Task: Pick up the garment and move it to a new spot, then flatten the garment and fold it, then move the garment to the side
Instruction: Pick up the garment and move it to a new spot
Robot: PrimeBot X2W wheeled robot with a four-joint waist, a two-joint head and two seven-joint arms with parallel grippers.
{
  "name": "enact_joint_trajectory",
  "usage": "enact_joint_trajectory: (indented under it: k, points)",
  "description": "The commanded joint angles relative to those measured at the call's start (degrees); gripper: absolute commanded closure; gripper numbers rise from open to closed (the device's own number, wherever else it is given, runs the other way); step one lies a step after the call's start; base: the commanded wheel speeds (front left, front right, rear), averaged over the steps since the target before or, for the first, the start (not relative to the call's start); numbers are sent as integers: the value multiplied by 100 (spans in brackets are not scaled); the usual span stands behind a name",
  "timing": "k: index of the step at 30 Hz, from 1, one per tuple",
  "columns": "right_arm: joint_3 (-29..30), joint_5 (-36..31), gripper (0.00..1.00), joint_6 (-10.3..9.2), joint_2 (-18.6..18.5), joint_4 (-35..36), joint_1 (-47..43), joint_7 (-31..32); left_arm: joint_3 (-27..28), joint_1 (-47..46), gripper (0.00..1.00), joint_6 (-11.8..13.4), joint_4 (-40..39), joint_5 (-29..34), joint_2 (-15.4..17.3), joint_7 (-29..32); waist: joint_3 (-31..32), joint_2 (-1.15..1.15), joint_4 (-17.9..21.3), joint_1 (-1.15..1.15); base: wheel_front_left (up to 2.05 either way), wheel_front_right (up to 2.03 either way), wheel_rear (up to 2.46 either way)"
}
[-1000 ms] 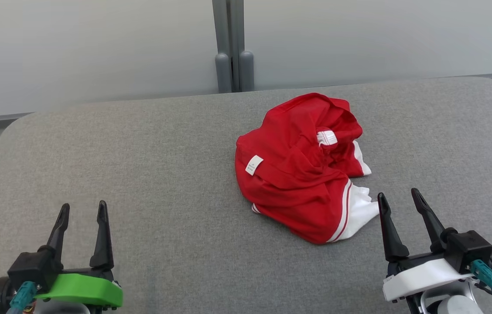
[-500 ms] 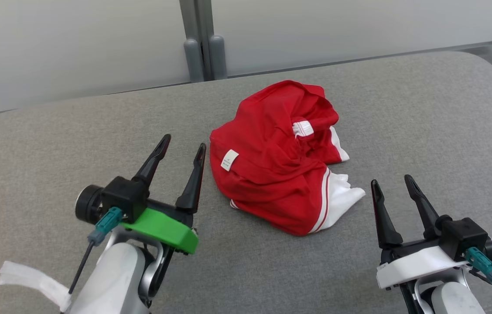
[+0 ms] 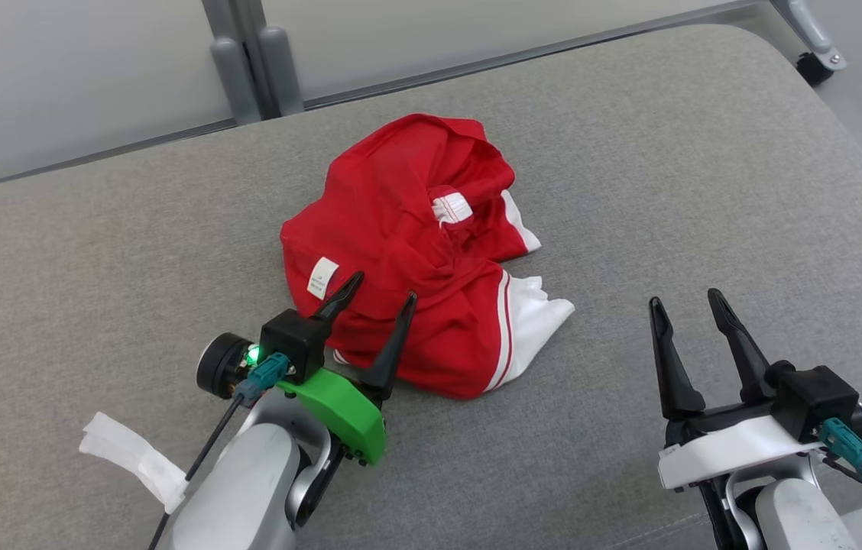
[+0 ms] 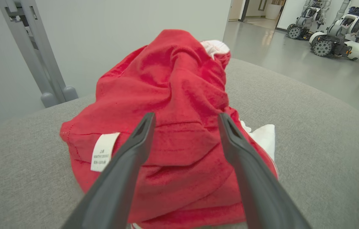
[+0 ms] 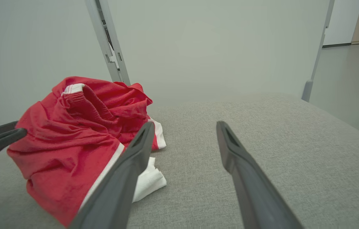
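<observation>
Left hand: fingers spread, tips over near edge of garment, nothing pinched; contact unclear.
Right hand: spread, empty, apart from cloth on its left.
Garment: red, crumpled heap mid counter, white hem toward right hand.
Risks, judged:
- shallow pinch on one ridge, so cloth slips during lift
- deep bite through several layers, so heap lifts balled and flattening is harder
- tips pressing into soft counter cover, so they snag
</observation>
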State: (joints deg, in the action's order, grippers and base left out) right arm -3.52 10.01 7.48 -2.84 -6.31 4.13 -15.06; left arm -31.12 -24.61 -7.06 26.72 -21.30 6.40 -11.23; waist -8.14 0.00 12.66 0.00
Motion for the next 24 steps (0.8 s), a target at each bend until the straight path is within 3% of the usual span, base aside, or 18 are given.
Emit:
enact_joint_trajectory:
  k: [1, 3, 4, 5, 15, 24]
  points:
    - [4, 36, 0, 3, -9, 12, 60, -18, 18, 7, 0, -7, 104, -42, 47, -45, -108, 0, 168, 0, 0, 0, 0]
    - [-1, 42, 0, 3, -9, 37, 69, -18, -12, -30, 0, -16, 243, -92, 58, -66, -134, 0, 203, 0, 0, 0, 0]
    - [6, 41, 0, 3, -8, 49, 68, -18, -40, -67, 61, -23, 302, -109, 58, -80, -144, 0, 211, 0, 0, 0, 0]
    - [16, 46, 0, 3, -8, 57, 71, -18, -60, -113, 100, -27, 318, -130, 61, -107, -156, 0, 214, 0, 0, 0, 0]
    - [117, 73, 0, 3, -9, 42, -5, -18, -162, -824, 100, -46, 183, -351, -47, -220, -52, 0, 71, 0, 0, 0, 0]
    - [26, 233, 0, 3, -10, -20, 22, -18, -439, -2538, 100, -51, -184, -386, -247, 91, -37, 0, 179, 0, 0, 0, 0]
